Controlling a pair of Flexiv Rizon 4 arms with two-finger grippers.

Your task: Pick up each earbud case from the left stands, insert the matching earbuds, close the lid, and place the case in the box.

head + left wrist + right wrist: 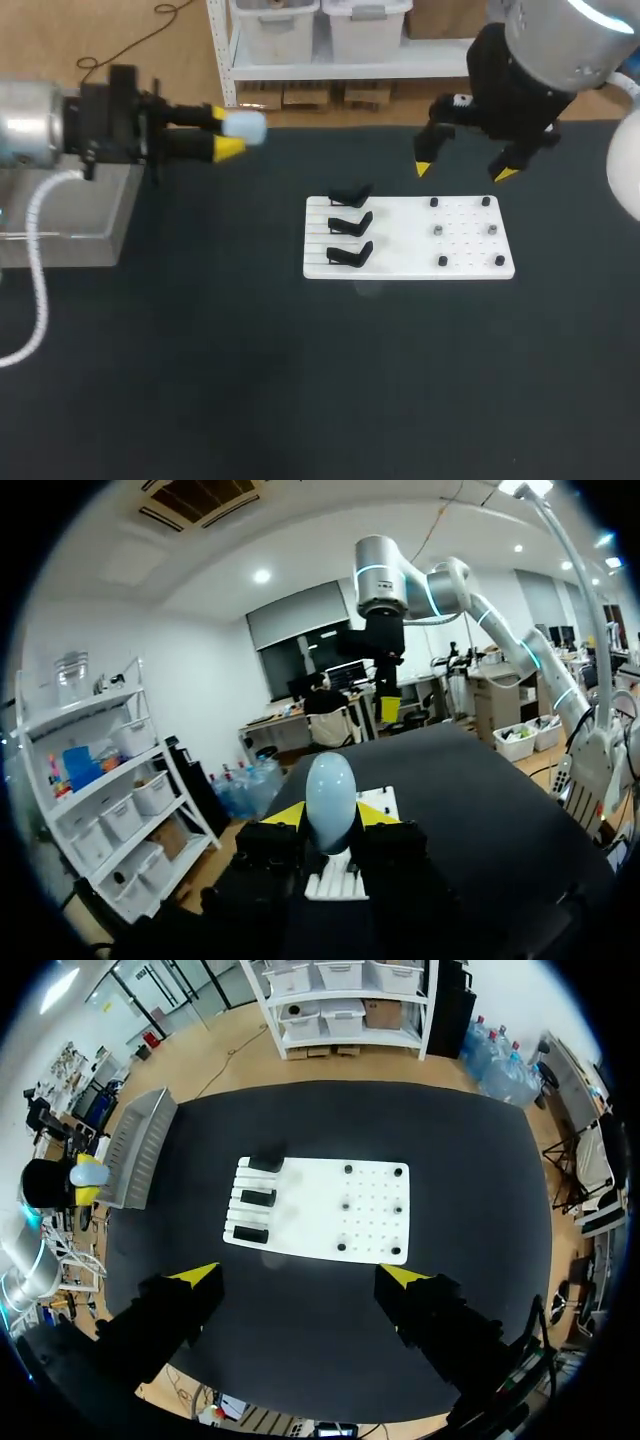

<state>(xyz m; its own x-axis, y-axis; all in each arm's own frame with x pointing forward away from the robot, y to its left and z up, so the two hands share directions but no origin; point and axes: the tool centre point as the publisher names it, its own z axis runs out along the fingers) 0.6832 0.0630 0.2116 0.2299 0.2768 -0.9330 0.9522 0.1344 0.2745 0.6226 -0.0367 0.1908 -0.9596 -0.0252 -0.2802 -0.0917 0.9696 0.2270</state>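
Glossy case (245, 126), matt black table (200, 380)

Silver cylindrical links (30, 125) end in black wrist blocks (110, 120). The left gripper (224, 131) and right gripper (465, 171) have black, yellow-tipped fingers (185, 148). A white ribbed hose (40, 270) hangs beneath the left link.

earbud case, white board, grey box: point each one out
earbud case (246, 126), head view, its rounded body.
white board (395, 240), head view, its bare middle.
grey box (140, 1148), right wrist view, its long wall.
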